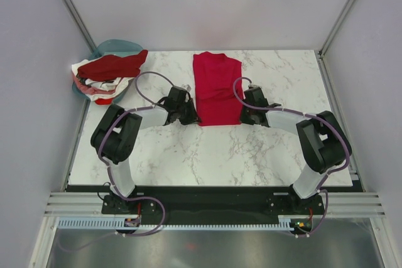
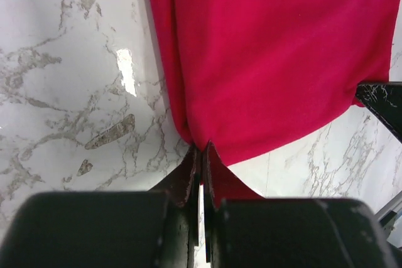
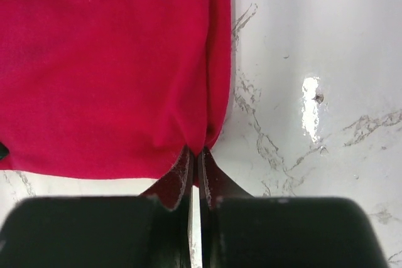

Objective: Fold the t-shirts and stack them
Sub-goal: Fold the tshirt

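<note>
1. Two black arms reach over the white marble table (image 1: 251, 149), one from each side.
2. One crimson t-shirt (image 1: 217, 89) lies flat in the middle of the table. It is folded into a long strip that runs away from the arms.
3. The left gripper (image 2: 201, 155) sits at the near left corner of the crimson t-shirt. Its two fingers are pressed tight together, and they pinch the edge of the red cloth right at the corner.
4. The right gripper (image 3: 195, 156) sits at the near right corner. Its fingers are squeezed together too, with the corner of the red cloth caught at their tips.
5. The near edge of the crimson t-shirt stretches between the two grippers and puckers a little where each one bites it.
6. A heap of other shirts (image 1: 103, 78) sits at the far left corner of the table, close to the left arm. A dark red one lies on top, with white and pink cloth under it.
7. The heap rests in a teal basin (image 1: 118, 46), and some cloth hangs over its rim.
</note>
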`<act>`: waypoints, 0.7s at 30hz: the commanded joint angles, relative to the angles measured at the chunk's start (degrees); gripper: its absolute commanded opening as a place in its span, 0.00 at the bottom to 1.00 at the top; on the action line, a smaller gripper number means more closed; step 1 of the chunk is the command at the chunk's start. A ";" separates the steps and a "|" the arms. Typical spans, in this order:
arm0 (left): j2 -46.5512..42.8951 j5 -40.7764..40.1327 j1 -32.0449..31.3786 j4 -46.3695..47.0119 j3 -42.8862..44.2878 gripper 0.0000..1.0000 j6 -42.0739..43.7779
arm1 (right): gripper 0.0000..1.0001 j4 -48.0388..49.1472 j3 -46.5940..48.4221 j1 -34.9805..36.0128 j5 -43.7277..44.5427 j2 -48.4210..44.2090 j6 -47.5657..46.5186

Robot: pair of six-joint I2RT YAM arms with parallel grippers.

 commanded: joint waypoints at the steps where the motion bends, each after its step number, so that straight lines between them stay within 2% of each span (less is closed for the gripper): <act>1: 1.35 -1.06 -0.22 -3.12 -0.47 0.02 0.63 | 0.02 0.68 0.27 -0.19 -1.55 -1.33 -0.41; 6: -6.38 -4.57 -0.22 -1.70 -4.95 0.02 1.33 | 0.00 0.68 -0.78 -0.10 -2.34 -4.49 0.03; 12: -10.78 -2.56 -0.22 1.82 -8.21 0.02 0.80 | 0.00 2.35 -3.07 -0.11 -3.92 -9.50 0.74; 17: -12.62 -0.97 -0.14 1.47 -7.25 0.02 0.71 | 0.00 2.26 -2.99 -0.10 -3.92 -10.39 1.00; 21: -15.96 -0.80 -0.14 -4.59 -1.90 0.02 0.89 | 0.00 1.57 -0.53 -0.19 -5.60 -13.02 0.30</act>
